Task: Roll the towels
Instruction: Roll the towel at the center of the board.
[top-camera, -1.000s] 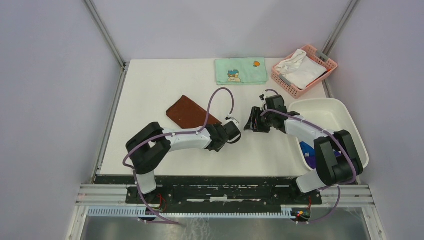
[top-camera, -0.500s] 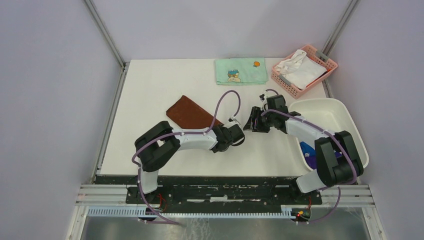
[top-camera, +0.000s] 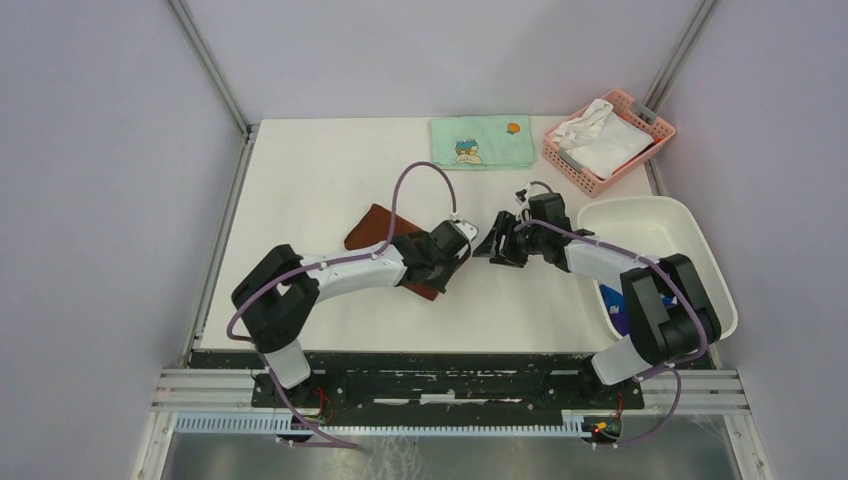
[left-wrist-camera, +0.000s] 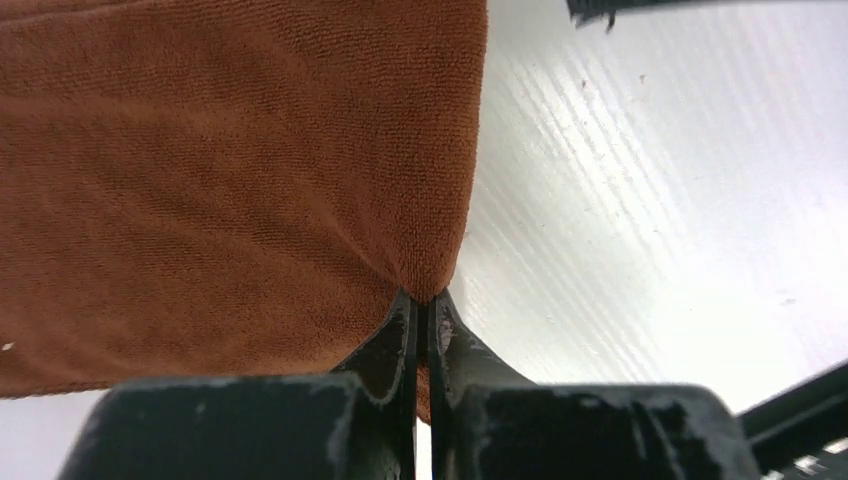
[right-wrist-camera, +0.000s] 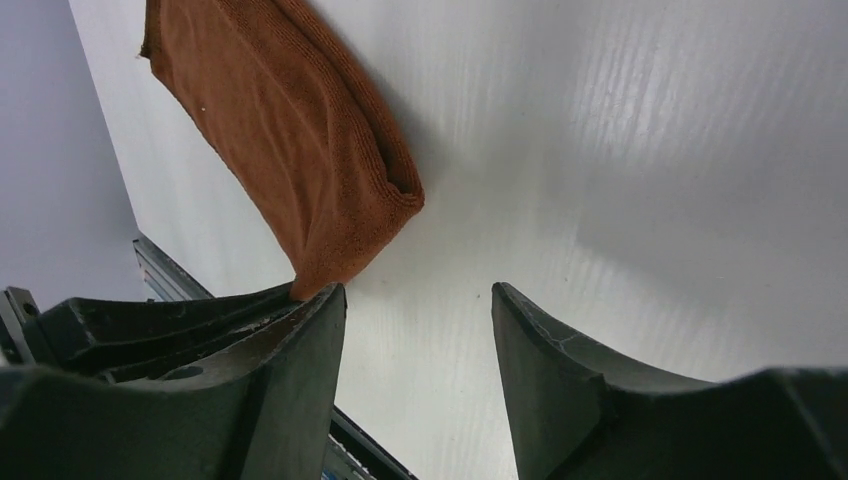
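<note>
Between the tight-pressed tips of your left pincer (left-wrist-camera: 422, 300) sits a corner of the rust-brown towel (left-wrist-camera: 230, 180), the rest lying flat beyond it. This hold suits starting a roll. Opposite, your right pincer (right-wrist-camera: 416, 300) stands wide and empty, likely waiting to assist.

Top camera high, facing down; both wrist cameras close, low, sharing rust-brown towel (left-wrist-camera: 230, 170).

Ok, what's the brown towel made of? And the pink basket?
The brown towel looks like soft terry cloth: it is fuzzy and matte, with rows of tiny loops. The pink basket seems to be hard plastic, judging by its smooth, moulded lattice walls.
</note>
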